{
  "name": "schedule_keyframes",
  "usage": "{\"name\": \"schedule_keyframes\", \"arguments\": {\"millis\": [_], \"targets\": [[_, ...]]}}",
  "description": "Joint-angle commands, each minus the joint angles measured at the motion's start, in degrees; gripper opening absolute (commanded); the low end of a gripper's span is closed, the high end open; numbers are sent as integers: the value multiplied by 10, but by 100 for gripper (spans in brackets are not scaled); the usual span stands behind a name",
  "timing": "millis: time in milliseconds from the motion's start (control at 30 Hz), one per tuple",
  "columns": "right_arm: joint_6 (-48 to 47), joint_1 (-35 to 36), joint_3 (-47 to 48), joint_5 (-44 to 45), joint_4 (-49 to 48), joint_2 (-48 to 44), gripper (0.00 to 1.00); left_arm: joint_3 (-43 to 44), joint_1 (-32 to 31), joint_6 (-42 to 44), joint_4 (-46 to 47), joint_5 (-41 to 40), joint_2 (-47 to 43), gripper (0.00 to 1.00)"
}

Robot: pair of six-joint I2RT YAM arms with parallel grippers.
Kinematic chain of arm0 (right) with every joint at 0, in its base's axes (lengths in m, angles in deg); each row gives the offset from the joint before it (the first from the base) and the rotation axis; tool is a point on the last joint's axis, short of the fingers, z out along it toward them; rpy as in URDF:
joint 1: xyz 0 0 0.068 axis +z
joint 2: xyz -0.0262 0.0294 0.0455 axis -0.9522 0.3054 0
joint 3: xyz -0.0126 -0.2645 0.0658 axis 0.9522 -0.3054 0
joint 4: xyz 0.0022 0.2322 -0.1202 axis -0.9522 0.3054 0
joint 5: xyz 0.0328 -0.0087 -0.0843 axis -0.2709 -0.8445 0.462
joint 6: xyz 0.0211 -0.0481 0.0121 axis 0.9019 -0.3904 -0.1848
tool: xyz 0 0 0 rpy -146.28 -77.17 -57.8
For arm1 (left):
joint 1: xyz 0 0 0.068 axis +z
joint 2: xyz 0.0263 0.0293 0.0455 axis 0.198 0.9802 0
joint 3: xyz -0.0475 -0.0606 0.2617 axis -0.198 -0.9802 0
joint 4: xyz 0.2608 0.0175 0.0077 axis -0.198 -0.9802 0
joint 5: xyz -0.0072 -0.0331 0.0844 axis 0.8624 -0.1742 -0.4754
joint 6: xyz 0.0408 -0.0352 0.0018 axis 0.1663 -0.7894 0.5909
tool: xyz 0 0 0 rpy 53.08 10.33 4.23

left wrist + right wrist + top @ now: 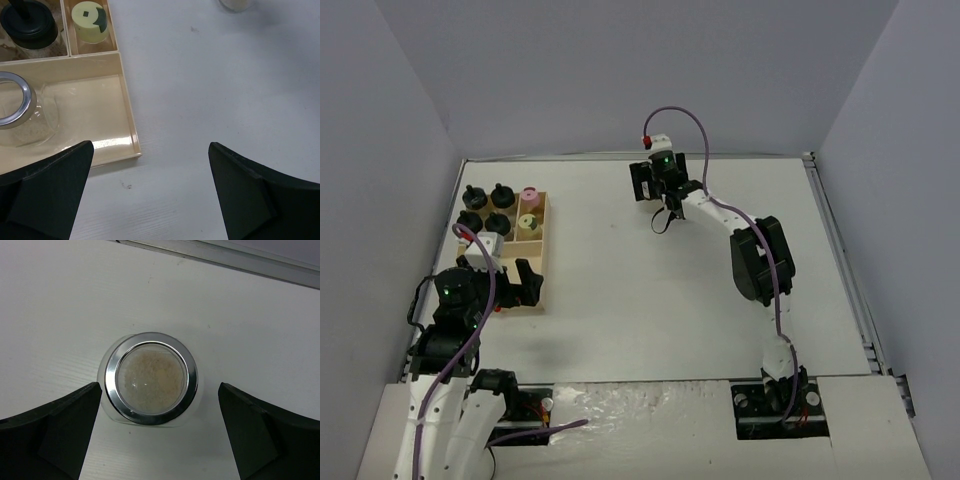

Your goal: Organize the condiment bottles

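We have most small capped jars (527, 223) in the pale wooden tray (543, 262); one silver-lidded clear jar (151, 385) sits far off on the white surface (650, 290). Our left gripper (150, 160) and right gripper (657, 188) hold their jaws released.

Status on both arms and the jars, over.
Both grippers open, empty. Right gripper over the silver-lidded jar standing loose on the table. Left gripper by the wooden tray corner. Nothing blocking the jar.

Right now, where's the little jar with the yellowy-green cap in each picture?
Top external: the yellow-green-capped jar sits left of centre, in the right column of the wooden tray.
Left wrist: it is at the top left, in its own compartment.
Right wrist: not in it.
Shared landmark: the black-capped jar just left of it in both of those views.
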Motion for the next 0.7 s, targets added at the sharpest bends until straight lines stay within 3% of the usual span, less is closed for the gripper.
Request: {"name": "schedule_keyframes", "arguments": {"millis": [0, 167, 300, 467, 567, 667], "targets": [[-7, -6, 38, 12, -84, 5, 100, 21, -4, -1, 37, -8, 11, 97], [9, -11, 42, 0, -88, 27, 92, 21, -7, 3, 38, 1, 13, 97], [15, -13, 25, -10, -96, 23, 73, 22, -8, 3, 37, 3, 19, 97], [7, -11, -38, -49, -120, -27, 31, 21, -8, 6, 40, 8, 24, 97], [-18, 0, -104, -86, -122, -88, 19, 21, -8, 7, 40, 9, 26, 97], [-56, 10, -146, -151, -109, -139, 13, 22, -9, 9, 41, 13, 28, 97]]}}
